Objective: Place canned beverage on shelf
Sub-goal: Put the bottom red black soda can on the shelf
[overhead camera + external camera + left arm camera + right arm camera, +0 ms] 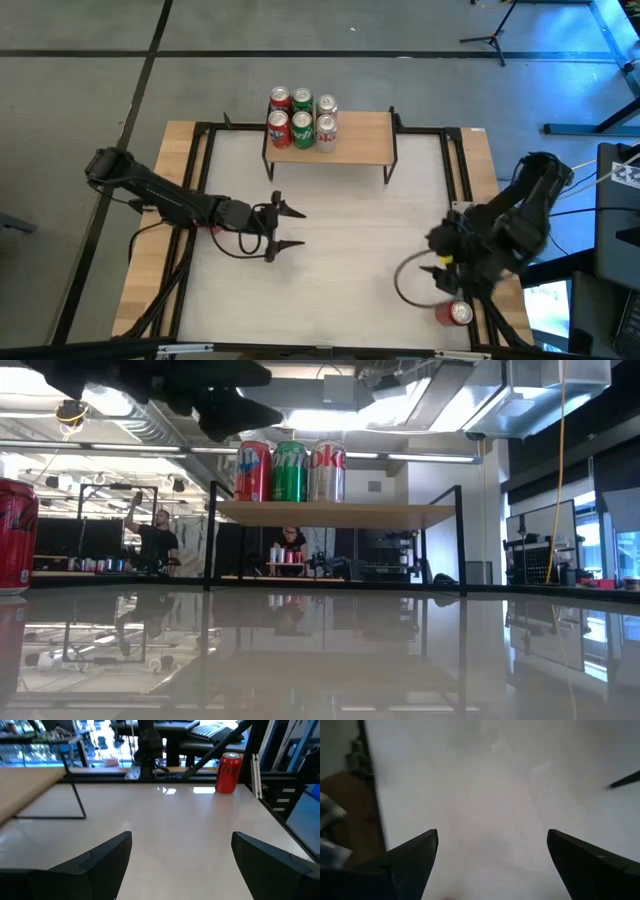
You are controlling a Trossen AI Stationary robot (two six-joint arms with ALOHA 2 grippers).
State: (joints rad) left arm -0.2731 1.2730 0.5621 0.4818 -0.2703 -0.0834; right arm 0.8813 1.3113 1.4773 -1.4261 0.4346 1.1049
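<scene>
1. Your red aluminium drink can (459, 313) stands on the pale desk (340, 250) by the right pincer (436, 264), spread empty.
2. Your left pincer (277, 228), also spread, idles short of the low light-wood shelf (360, 140), six cans (302, 118) crowding one end.

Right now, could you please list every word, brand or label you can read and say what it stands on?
"oke": silver can, rightmost of the front row on the shelf.
Green can: label too blurred to read.
Red shelf can: lettering unreadable.
Red can on the table: white script, too small to read.
</scene>
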